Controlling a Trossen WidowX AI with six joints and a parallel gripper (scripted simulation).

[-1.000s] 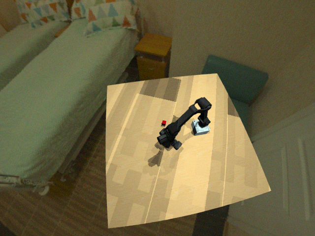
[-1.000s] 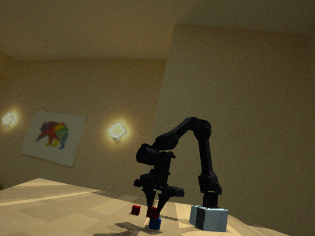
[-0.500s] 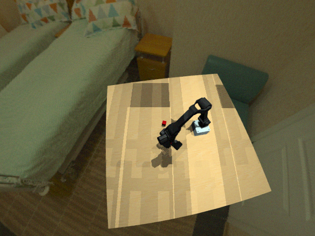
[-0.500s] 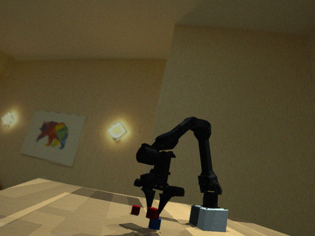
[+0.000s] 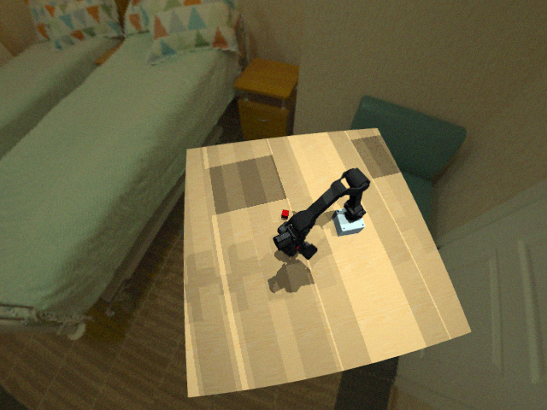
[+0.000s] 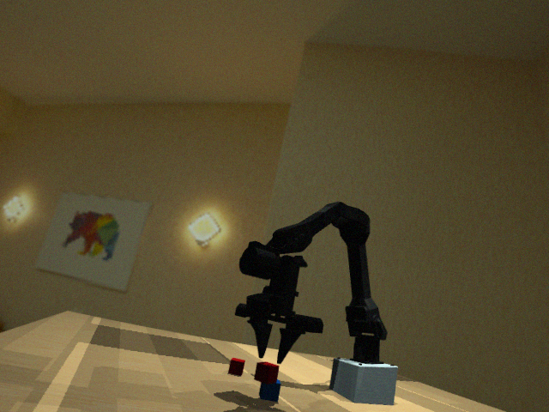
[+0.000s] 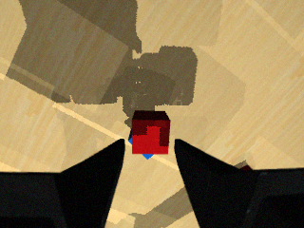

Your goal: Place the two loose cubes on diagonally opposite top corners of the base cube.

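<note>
A red cube (image 6: 267, 372) (image 7: 142, 144) sits on top of the blue base cube (image 6: 269, 391) (image 7: 147, 157). In the wrist view it hides most of the blue cube; blue corners show at its left and lower edges, so the two are turned relative to each other. Its exact offset is hard to tell. My gripper (image 6: 270, 360) (image 7: 149, 143) is open, with a gap on both sides of this red cube in the wrist view and the fingertips just above it in the exterior view. The other red cube (image 5: 285, 213) (image 6: 236, 366) (image 7: 246, 167) lies apart on the table.
The arm's pale blue mounting block (image 5: 349, 224) (image 6: 374, 383) stands on the wooden table (image 5: 375, 308) (image 6: 27, 346), to the right of the cubes in the top and exterior views. Arm shadows fall near the cubes. Beds, a nightstand and a green chair are beyond the table.
</note>
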